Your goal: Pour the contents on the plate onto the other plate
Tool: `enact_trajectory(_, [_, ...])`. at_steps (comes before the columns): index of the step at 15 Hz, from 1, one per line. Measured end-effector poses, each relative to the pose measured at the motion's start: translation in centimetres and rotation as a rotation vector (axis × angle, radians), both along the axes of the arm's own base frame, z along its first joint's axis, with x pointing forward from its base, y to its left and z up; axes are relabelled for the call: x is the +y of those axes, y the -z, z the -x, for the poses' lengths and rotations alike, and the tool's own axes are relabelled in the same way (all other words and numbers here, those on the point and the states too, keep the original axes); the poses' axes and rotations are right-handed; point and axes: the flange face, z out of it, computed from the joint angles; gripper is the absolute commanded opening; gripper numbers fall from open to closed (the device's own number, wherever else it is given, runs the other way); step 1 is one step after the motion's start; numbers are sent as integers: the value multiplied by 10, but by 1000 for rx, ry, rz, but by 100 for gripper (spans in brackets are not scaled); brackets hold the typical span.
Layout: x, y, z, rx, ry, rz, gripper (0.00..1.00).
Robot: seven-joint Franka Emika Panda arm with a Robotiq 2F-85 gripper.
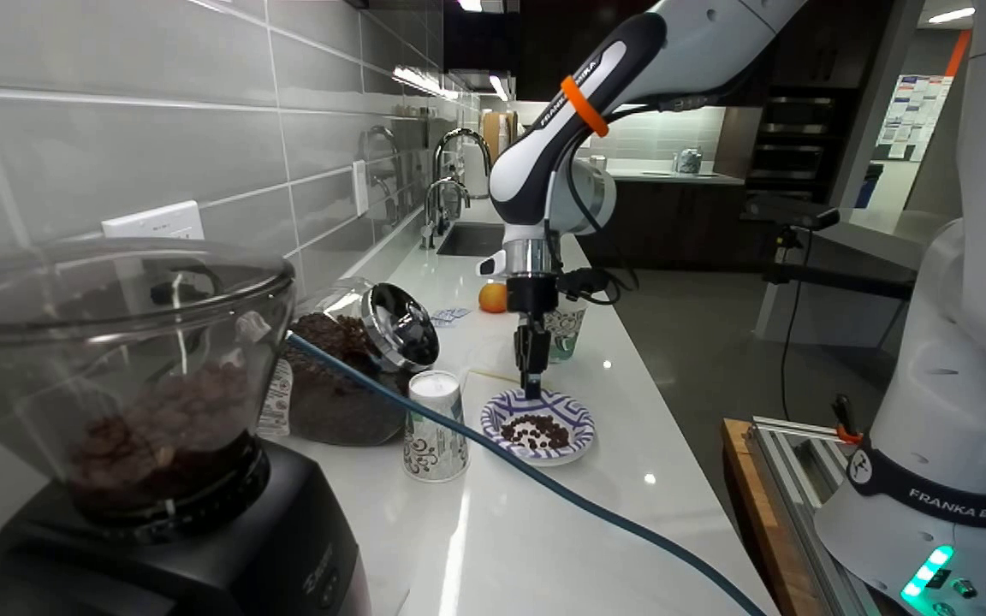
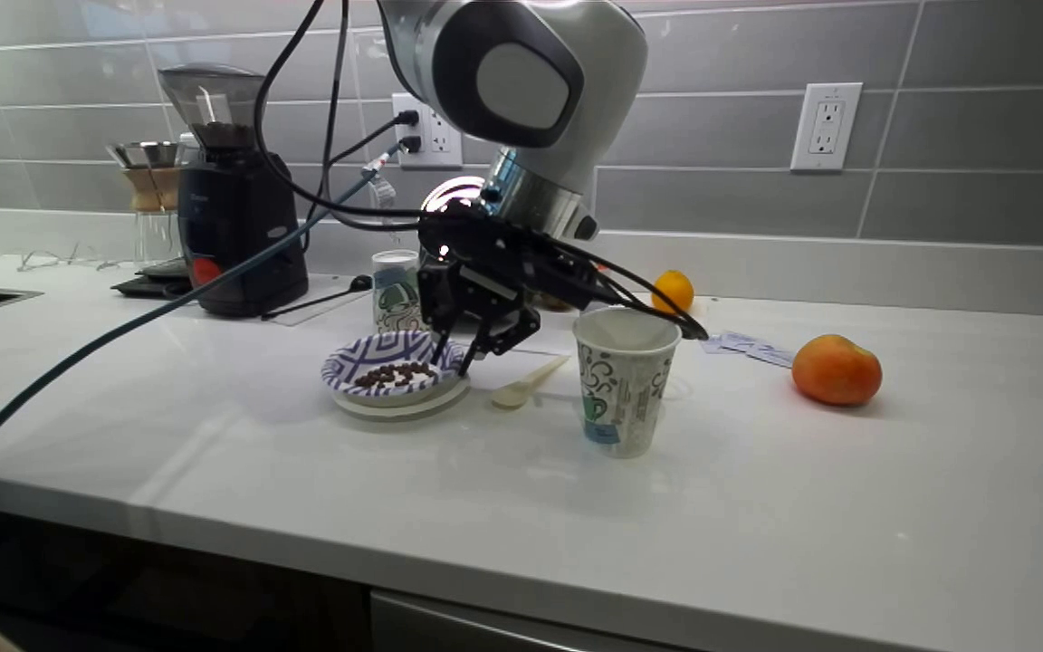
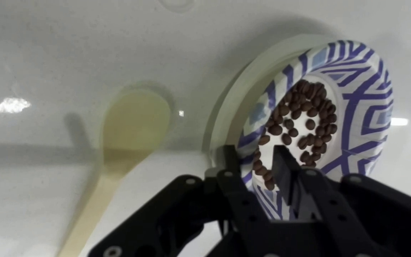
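I have the gripper (image 3: 255, 151) at the edge of the patterned plate (image 3: 366, 89), its jaws part-way apart, one finger outside the rim and the other inside; a gap shows between the rim and the inner finger, so I am not clamped on it, and I can't tell whether the outer one touches. My arm (image 1: 561, 145) slants down from high up, and its wrist bends so that the fingers point down toward the counter (image 2: 757, 507). Black cables (image 2: 395, 215) loop off the wrist and, in an exterior view, pass the mouth of an upright paper cup (image 2: 626, 389); I can't tell whether they touch it. Right under my fingers, the patterned plate is white with purple stripes around its rim, and dark brown beans (image 3: 310, 124) lie in it in a loose ring around a barer middle. It sits over a plain white plate (image 2: 399, 412), whose edge shows on the side where a pale spoon (image 3: 134, 132) lies just apart on the counter. Near the plates stands an upside-down cup (image 1: 435, 453), and in an exterior view a blue cable (image 1: 561, 486) crosses in front of it. Farther out I see a clear jar (image 1: 347, 419) with a shiny lid (image 1: 403, 325), a black grinder (image 1: 176, 522), an orange fruit (image 2: 837, 369), a second fruit (image 2: 673, 292) farther back and some paper packets (image 2: 748, 346).
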Motion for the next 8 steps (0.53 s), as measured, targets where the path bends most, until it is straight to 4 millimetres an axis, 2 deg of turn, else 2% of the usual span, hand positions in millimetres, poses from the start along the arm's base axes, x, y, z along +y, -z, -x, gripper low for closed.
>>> enact_trajectory(2, [0, 1, 1, 8, 1, -6, 30])
enact_trajectory(5, [-1, 5, 3, 17, 2, -10, 23])
enact_trajectory(8, [-1, 7, 3, 22, 2, -11, 7])
